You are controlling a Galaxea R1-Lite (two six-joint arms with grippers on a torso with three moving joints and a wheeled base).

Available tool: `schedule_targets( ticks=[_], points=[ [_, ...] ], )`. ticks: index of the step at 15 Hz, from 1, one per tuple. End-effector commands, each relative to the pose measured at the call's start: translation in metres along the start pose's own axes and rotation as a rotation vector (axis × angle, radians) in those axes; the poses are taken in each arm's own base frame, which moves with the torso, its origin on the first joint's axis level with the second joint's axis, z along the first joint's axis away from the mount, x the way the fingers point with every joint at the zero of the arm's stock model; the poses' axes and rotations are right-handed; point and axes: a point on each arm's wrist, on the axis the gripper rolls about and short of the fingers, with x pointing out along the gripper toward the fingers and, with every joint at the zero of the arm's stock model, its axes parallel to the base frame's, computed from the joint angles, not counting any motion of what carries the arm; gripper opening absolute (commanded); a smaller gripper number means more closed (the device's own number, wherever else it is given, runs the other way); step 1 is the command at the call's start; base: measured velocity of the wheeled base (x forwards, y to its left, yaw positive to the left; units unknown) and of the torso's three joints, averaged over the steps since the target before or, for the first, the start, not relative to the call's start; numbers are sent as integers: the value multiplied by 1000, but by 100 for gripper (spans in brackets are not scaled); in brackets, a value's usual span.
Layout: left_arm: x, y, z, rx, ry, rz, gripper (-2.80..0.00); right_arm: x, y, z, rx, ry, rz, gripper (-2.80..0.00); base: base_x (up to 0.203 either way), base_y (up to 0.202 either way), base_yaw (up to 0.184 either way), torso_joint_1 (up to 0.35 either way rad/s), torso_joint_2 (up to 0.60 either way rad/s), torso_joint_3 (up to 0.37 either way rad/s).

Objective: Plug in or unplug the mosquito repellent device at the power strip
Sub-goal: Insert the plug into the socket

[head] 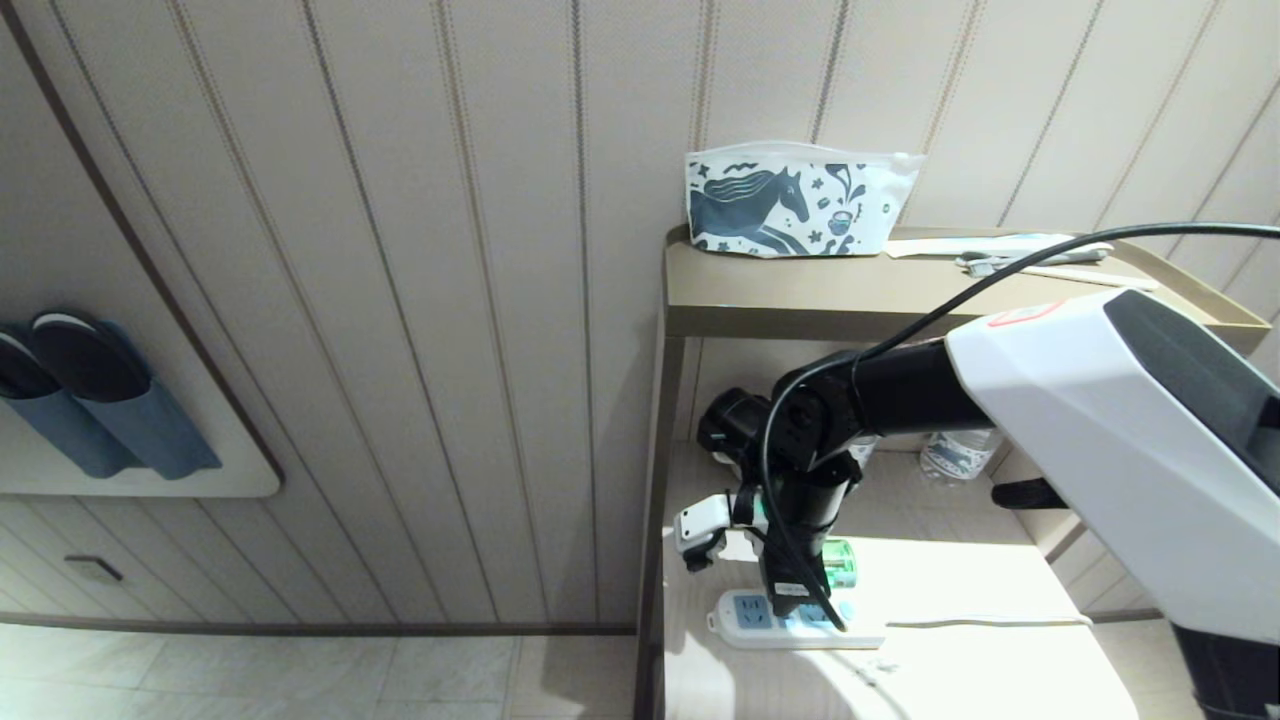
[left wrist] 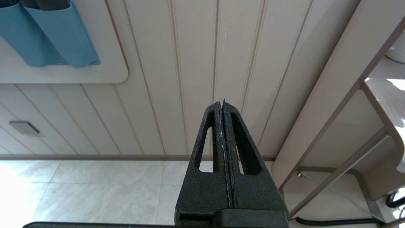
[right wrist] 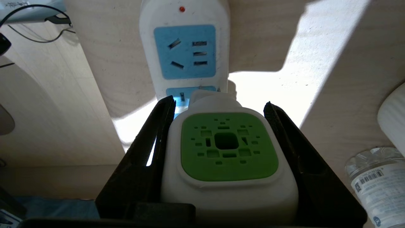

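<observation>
The white power strip point(head: 745, 612) point(right wrist: 183, 47) with light-blue socket panels lies on the lower shelf point(head: 980, 590). My right gripper point(head: 800, 598) point(right wrist: 220, 102) reaches down over it and is shut on the mosquito repellent device point(right wrist: 227, 152), one black finger on each side of its white-and-green head. The device's green bottle point(head: 842, 563) shows beside the arm. Its plug end sits at the strip's second socket panel; the prongs are hidden. The end socket panel is free. My left gripper point(left wrist: 222, 103) is shut and empty, parked facing the wall and floor.
A clear water bottle point(right wrist: 376, 180) point(head: 958, 452) and a white mug point(right wrist: 394, 117) stand on the same shelf. The shelf unit's side wall point(head: 650, 500) is close to the strip. A horse-print pouch point(head: 795, 210) lies on the top shelf. Blue slipper holders point(head: 100, 400) hang on the wall.
</observation>
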Motion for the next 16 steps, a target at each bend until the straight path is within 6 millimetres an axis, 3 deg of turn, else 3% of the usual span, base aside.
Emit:
schedule_targets(
  ticks=[1, 16],
  points=[
    [0, 0, 0, 0, 1, -1, -280, -3, 5, -4, -7, 9, 11, -280, 0, 0, 0, 0, 0, 0],
    [0, 0, 0, 0, 0, -1, -280, -5, 13, -11, -10, 26, 30, -280, 0, 0, 0, 0, 0, 0]
  ],
)
